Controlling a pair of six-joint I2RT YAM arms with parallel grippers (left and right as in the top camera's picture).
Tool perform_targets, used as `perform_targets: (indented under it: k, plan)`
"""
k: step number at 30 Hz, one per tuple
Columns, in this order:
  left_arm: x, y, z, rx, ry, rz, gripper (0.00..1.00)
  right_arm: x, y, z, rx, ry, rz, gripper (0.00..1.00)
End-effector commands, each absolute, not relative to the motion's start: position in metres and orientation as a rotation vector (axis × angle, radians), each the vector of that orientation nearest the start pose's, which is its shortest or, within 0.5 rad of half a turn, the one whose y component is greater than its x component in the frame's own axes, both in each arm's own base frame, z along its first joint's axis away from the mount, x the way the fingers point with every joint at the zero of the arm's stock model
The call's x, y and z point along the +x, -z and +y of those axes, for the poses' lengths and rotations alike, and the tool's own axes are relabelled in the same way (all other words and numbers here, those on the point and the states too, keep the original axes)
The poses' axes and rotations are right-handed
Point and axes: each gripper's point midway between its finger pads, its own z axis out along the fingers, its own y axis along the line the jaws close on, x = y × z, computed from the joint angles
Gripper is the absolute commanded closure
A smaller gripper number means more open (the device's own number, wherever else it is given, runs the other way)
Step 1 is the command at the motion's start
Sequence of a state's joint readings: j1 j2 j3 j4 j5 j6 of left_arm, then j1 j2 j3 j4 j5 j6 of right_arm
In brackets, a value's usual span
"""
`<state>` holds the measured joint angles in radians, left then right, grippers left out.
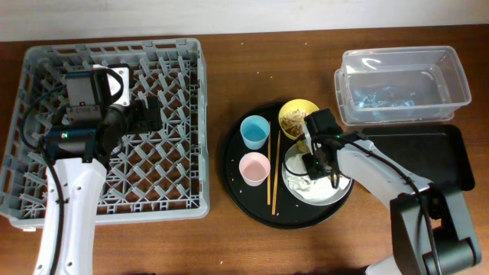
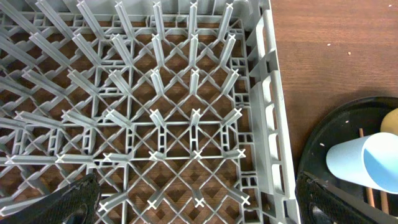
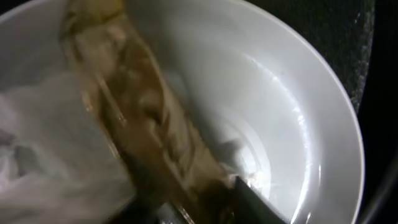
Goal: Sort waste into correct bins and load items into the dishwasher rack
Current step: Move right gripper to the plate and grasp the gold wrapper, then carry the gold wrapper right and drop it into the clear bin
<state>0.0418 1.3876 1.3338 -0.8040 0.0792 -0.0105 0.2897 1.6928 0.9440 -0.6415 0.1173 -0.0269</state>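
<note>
My right gripper point(image 1: 315, 163) is down on the pale plate point(image 1: 325, 192) on the round black tray. In the right wrist view it point(image 3: 205, 205) is closing on the shiny gold-brown wrapper strip point(image 3: 143, 118), with white tissue point(image 3: 43, 149) beside it on the plate point(image 3: 292, 93). The yellow bowl point(image 1: 296, 114) holds tan food scraps. The blue cup point(image 1: 254, 131), pink cup point(image 1: 254, 168) and chopsticks point(image 1: 272, 172) lie on the tray. My left gripper point(image 1: 157, 114) hangs open and empty over the grey rack point(image 1: 176, 53); its wrist view shows its open fingers point(image 2: 199, 205), the rack floor point(image 2: 161, 112) and the blue cup point(image 2: 367, 165).
The clear tub point(image 1: 401, 52) stands at the back right with bluish items inside. The flat black tray point(image 1: 435, 156) lies in front of it, partly under my right arm. The round black tray point(image 1: 237, 183) sits between the rack and the bins.
</note>
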Motion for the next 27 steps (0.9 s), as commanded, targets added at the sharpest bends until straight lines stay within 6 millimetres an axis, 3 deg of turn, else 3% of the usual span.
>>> perform_targets:
  k: [1, 3, 6, 11, 12, 15, 18, 20, 22, 23, 26, 27]
  plan:
    - [0.385, -0.243, 0.003, -0.011, 0.084, 2.405, 0.01, 0.308, -0.009, 0.067, -0.411, 0.173, 2.919, 0.81]
    - [0.385, -0.243, 0.003, -0.011, 0.084, 2.405, 0.01, 0.311, -0.015, 0.068, -0.370, 0.169, 2.921, 0.88]
    - [0.385, -0.243, 0.003, -0.011, 0.084, 2.405, 0.01, 0.320, -0.048, 0.071, -0.353, 0.167, 2.922, 0.91]
    - [0.385, -0.243, 0.003, -0.011, 0.084, 2.405, 0.01, 0.345, -0.148, 0.068, -0.257, 0.146, 2.867, 0.91]
    - [0.385, -0.243, 0.003, -0.011, 0.084, 2.405, 0.01, 0.345, -0.153, 0.064, -0.242, 0.149, 2.872, 0.91]
    - [0.385, -0.243, 0.003, -0.011, 0.084, 2.405, 0.01, 0.333, -0.148, 0.059, -0.230, 0.132, 2.934, 0.96]
    - [0.385, -0.243, 0.003, -0.011, 0.084, 2.405, 0.01, 0.310, -0.131, 0.072, -0.253, -0.006, 3.032, 0.95]
    - [0.385, -0.243, 0.003, -0.011, 0.084, 2.405, 0.01, 0.295, -0.116, 0.078, -0.260, -0.077, 3.093, 0.83]
    - [0.385, -0.243, 0.003, -0.011, 0.084, 2.405, 0.01, 0.281, -0.103, 0.083, -0.240, -0.134, 3.147, 0.79]
    - [0.385, -0.243, 0.003, -0.011, 0.084, 2.405, 0.01, 0.276, -0.098, 0.082, -0.233, -0.131, 3.163, 0.92]
    - [0.385, -0.243, 0.003, -0.011, 0.084, 2.405, 0.01, 0.278, -0.090, 0.082, -0.220, -0.132, 3.152, 0.96]
    - [0.385, -0.243, 0.003, -0.011, 0.084, 2.405, 0.01, 0.287, -0.090, 0.080, -0.218, -0.108, 3.119, 0.75]
